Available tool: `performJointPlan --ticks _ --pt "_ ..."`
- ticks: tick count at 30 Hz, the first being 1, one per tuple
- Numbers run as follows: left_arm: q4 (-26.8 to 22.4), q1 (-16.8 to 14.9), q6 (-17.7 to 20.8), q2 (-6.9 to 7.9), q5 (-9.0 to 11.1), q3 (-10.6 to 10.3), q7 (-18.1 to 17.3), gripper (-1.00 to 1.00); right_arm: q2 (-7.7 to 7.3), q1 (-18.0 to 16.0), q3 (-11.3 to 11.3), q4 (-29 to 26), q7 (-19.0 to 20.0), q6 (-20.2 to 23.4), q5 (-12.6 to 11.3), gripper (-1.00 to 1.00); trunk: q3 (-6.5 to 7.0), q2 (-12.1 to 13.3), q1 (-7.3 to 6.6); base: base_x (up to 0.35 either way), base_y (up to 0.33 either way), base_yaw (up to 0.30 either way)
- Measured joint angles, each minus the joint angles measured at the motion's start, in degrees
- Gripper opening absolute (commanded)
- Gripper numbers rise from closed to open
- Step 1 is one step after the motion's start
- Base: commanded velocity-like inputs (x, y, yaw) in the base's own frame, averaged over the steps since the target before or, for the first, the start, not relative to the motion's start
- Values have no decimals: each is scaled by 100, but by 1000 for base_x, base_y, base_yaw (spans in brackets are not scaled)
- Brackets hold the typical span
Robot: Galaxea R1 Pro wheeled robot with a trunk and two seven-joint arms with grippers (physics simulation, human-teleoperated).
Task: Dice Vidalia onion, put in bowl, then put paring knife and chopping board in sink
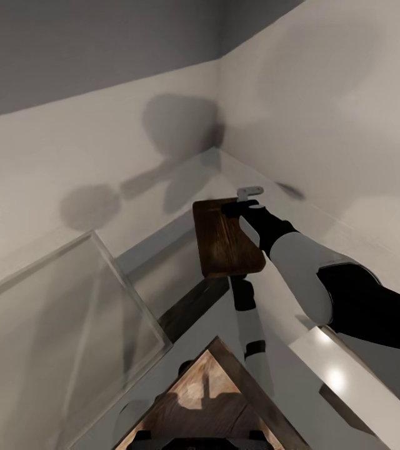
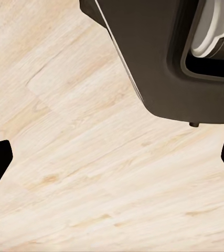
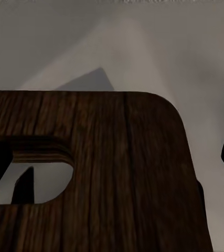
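One chopping board (image 1: 228, 237) hangs in the air before the room's pale corner, our right hand (image 1: 242, 209) open at its far edge; our left hand (image 2: 112, 157) hovers spread apart above light wooden floor (image 2: 64, 131).

From my remote station the left wrist view showed the floor (image 2: 75, 157): pale wood-look planks with grain running diagonally. The robot's dark base (image 2: 159, 63) stood directly on it. In the head view a dark wood-grained surface (image 1: 206, 400) sat below the arms; I couldn't tell what.
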Motion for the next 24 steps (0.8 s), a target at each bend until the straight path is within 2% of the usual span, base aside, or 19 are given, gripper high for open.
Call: performJointPlan --ticks 9,24 --pt "0 1 0 0 0 -3 0 100 0 1 -3 -81 4 0 -5 100 -48 0 0 0 0 0" --pt "0 1 0 0 0 -12 0 100 0 0 0 -80 0 -10 -15 100 -54 -2 -2 0 0 0"
